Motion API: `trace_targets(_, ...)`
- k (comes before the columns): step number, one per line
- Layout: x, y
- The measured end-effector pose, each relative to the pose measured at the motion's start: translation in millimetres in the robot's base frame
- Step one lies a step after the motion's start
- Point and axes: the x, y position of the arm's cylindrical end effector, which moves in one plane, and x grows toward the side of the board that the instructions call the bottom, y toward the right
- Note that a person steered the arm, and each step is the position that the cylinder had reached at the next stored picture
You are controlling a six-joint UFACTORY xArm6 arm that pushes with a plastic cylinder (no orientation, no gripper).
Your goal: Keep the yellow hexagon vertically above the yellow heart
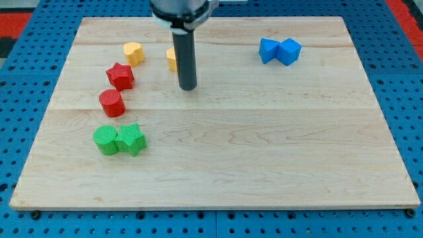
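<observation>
Yellow hexagon (170, 59) sits near the table's (264, 145) top edge, mostly hidden behind the rod, level with the yellow heart (134, 52) to its left rather than above it. No pincer exists on this arm; the tip (188, 87) rests just right of and below the hexagon. Judged, the approach step is in hand; next the tip must work the hexagon up and left, over the heart.

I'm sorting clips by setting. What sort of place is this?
Probably a robotics lab bench: a pale wooden board lies on a blue perforated table, small coloured blocks such as the yellow heart sit on the board, and my tip is just right of a partly hidden yellow block.
</observation>
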Motion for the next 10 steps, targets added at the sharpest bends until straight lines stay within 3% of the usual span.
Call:
trace_targets(2, -46, -13)
trace_targets(4, -72, -64)
trace_targets(7, -39, -126)
trace_targets(9, -51, -184)
trace_targets(10, -53, -180)
